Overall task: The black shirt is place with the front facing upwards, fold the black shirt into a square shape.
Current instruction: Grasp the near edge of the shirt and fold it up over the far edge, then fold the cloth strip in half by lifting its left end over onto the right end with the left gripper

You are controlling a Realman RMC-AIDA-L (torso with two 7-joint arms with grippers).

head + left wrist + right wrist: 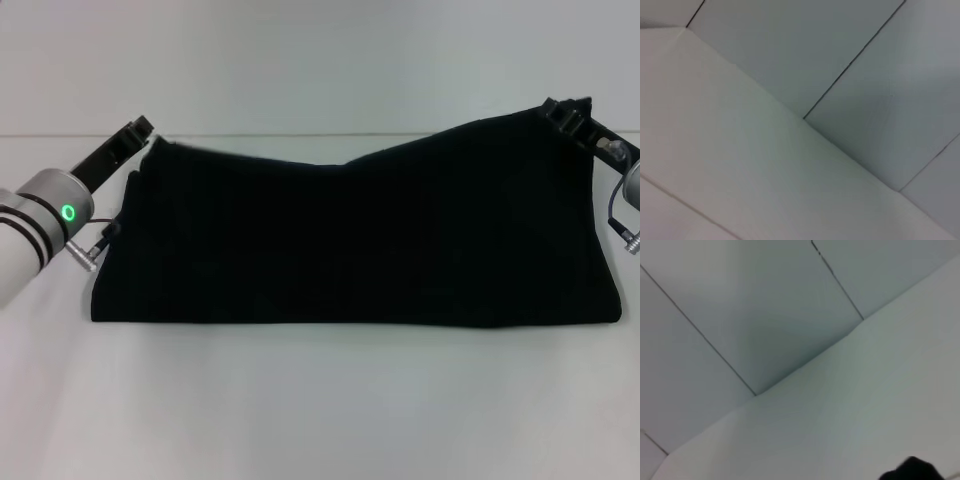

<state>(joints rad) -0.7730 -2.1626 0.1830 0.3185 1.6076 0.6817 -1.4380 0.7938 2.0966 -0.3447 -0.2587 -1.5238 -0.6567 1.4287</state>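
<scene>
The black shirt [350, 240] spreads across the white table [320, 410] as a wide dark band. Its lower edge lies flat towards me. Its far edge is raised at both ends and sags in the middle. No lettering or label shows. My left gripper [138, 133] is starting to open at the far left corner. My right gripper [563, 110] is opening at the far right corner, which is a little higher. A small black patch of the shirt [912, 471] shows at the edge of the right wrist view. The left wrist view shows no shirt.
The white table runs back to a pale wall [320, 60]. Both wrist views show white panels with thin dark seams [855, 60] and a table edge [805, 365].
</scene>
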